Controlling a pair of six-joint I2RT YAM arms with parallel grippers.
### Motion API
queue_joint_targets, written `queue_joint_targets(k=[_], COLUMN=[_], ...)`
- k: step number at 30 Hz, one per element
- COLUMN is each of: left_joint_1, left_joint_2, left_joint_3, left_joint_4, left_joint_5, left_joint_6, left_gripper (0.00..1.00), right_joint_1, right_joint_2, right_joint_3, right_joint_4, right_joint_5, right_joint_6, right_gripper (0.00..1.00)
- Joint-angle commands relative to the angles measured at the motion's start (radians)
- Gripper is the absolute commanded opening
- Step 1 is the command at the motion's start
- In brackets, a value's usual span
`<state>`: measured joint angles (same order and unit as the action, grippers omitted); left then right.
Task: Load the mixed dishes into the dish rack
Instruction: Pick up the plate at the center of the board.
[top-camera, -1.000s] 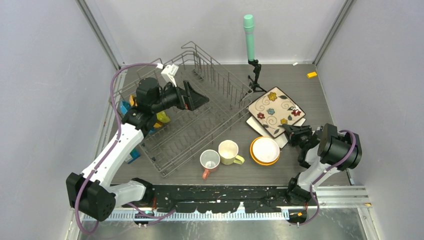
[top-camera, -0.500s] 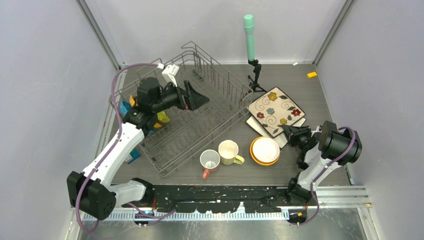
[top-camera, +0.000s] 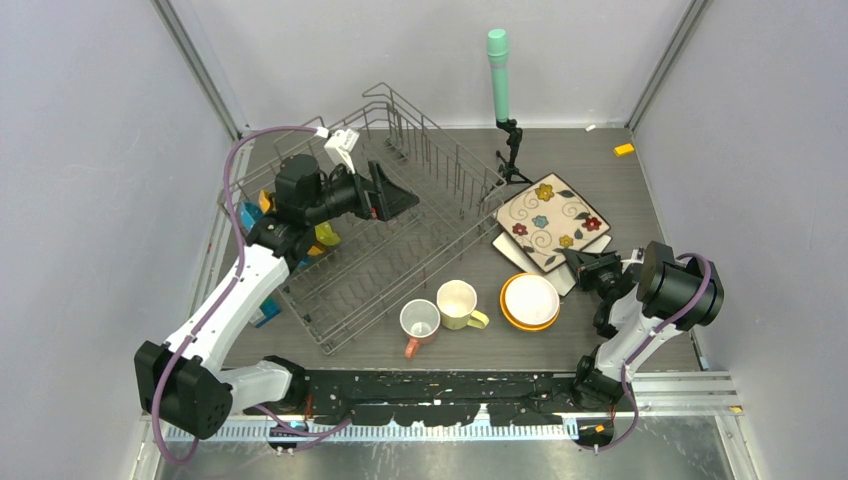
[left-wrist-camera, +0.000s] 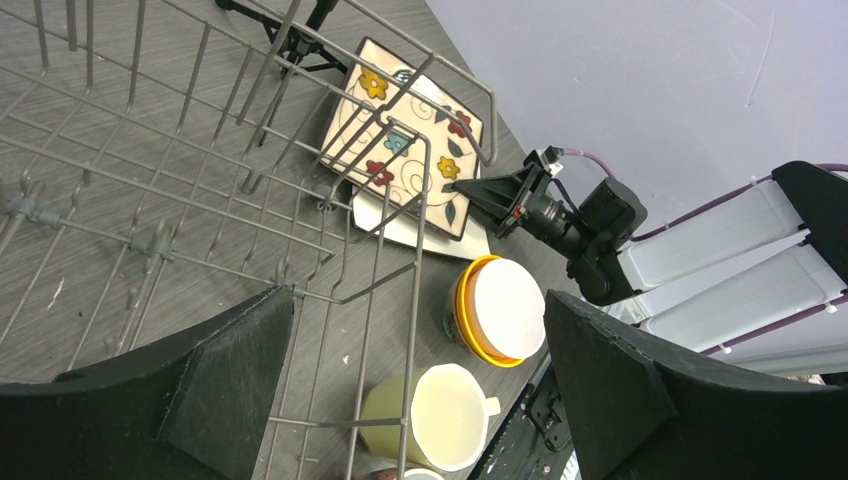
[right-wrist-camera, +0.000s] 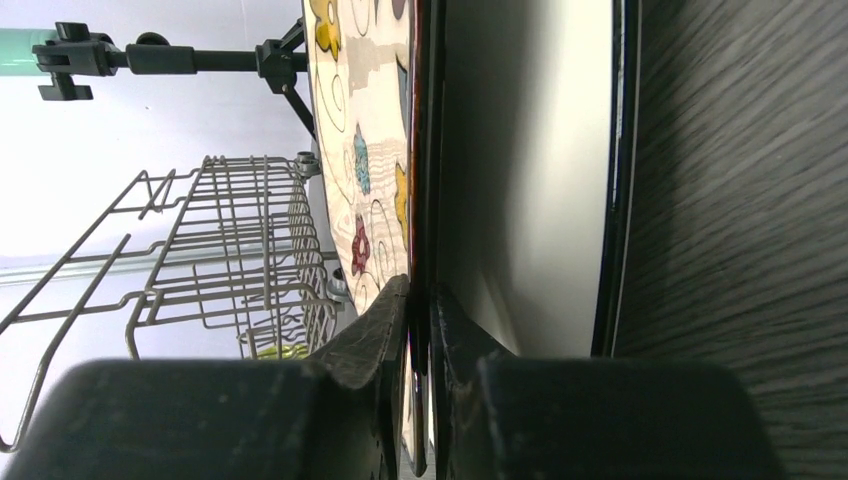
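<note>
"That big wire dish rack (top-camera: 400, 240), is it bare metal?"

"Thin grey metal wire, smooth rods with a dull sheen. The dark grey tabletop (top-camera: 650, 190) under it has a wood-grain look and is matt."

"And the square flowered plate (top-camera: 553, 222)?"

"Glazed and glossy, ceramic by the look of it. The plain white square plate (right-wrist-camera: 530, 180) beneath it is smooth, with a soft shine and a dark glossy rim."

"The round pieces?"

"The white bowl (left-wrist-camera: 505, 315), orange bowl (left-wrist-camera: 461, 315), pale-yellow mug (top-camera: 458, 300) and pink mug (top-camera: 420, 320) are all smooth and lightly glossy."

"The left gripper (left-wrist-camera: 420, 292)?"

"Its broad fingers (left-wrist-camera: 225, 375) are matt black plastic, faintly grainy."
</note>
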<state>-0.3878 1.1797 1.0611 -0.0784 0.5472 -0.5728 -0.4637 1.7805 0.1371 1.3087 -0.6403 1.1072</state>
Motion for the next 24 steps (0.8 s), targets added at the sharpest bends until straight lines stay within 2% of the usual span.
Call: queue_joint_targets(k=[1,4,7,10,15,24], left_joint_1=[0.0,0.0,0.0,0.0,0.0,0.0], left_joint_2=[0.0,-0.001,0.0,0.0,0.002,-0.006], left_joint_3=[0.015,0.013,0.014,0.017,0.019,0.019], left_joint_4=[0.043,0.042,0.042,0.042,0.04,0.023], left_joint_5=[0.017,0.016,0.016,0.016,0.018,0.01], left_joint_6=[-0.001,0.0,0.0,0.001,0.001,0.015], left_gripper=[0.99,0.99,0.99,0.99,0.99,0.99], right_joint_1=[0.005,0.005,0.005,0.005,0.005,0.002], right_joint_2=[-0.009,-0.002,0.005,0.013,0.028,-0.083], right_joint_3=[0.032,0.035,0.041,0.048,0.055,0.013], right_joint_4=[0.129,0.129,0.129,0.129,0.129,0.129], right_joint_5=[-0.009,0.0,0.004,0.006,0.009,0.022], right_joint_6=[-0.006,-0.007,-0.004,-0.002,0.022,0.114], right_gripper=[0.17,0.29,0.31,0.24,0.02,0.0])
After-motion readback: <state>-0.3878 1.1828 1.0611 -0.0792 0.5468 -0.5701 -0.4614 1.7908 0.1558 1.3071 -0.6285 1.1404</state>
